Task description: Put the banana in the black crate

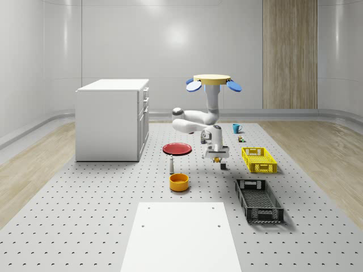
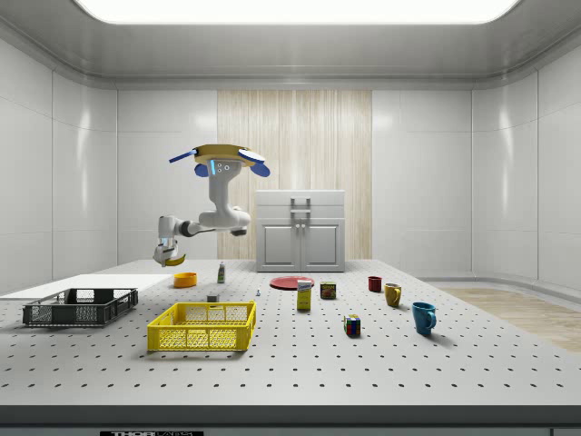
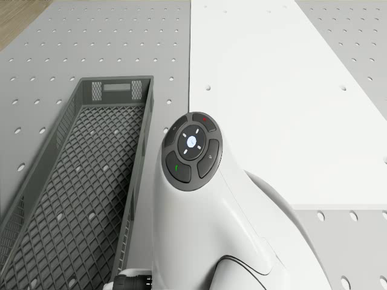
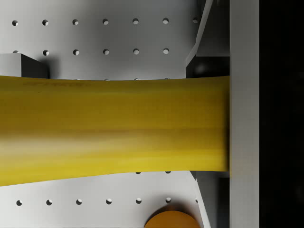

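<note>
I read the gripper (image 1: 218, 160) as clamped on the banana (image 4: 114, 130): in the wrist view the fruit runs crosswise, pressed against a finger (image 4: 243, 114). From the side I see the banana (image 2: 174, 261) held in the air, above the orange bowl (image 2: 185, 280) and clear of the table (image 2: 363, 363). The black crate (image 1: 259, 200) lies nearer the whole-scene camera than the gripper, and holds nothing that I can see. The yellow crate (image 1: 259, 159) sits just to the whole-scene view's right of the gripper. The drone (image 1: 211, 81) hovers above the table, arm (image 1: 195, 119) folded downward beneath it.
</note>
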You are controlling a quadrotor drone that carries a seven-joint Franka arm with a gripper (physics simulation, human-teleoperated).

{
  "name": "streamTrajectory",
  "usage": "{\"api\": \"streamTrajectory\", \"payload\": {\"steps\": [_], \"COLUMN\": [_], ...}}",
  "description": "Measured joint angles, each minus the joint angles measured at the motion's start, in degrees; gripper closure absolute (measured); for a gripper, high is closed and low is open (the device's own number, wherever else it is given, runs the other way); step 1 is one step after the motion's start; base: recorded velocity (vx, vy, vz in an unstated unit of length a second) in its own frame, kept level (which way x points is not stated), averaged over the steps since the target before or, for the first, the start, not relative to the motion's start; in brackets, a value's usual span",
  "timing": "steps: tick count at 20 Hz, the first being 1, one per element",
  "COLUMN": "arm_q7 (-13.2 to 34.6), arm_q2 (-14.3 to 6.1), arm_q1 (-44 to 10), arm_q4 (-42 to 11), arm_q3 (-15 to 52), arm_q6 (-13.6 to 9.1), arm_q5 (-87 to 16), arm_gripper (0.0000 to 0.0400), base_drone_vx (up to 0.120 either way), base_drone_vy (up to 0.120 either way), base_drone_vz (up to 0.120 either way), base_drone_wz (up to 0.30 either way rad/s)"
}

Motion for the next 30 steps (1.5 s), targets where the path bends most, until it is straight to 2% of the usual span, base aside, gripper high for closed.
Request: {"api": "streamTrajectory", "payload": {"steps": [30], "arm_q7": [0.04], "arm_q2": [-0.08], "arm_q1": [-0.01], "arm_q4": [0.0], "arm_q3": [0.03], "arm_q6": [0.07], "arm_q5": [0.05], "arm_gripper": [0.021], "base_drone_vx": [0.12], "base_drone_vy": [0.12], "base_drone_vz": [0.0], "base_drone_wz": [0.0]}}
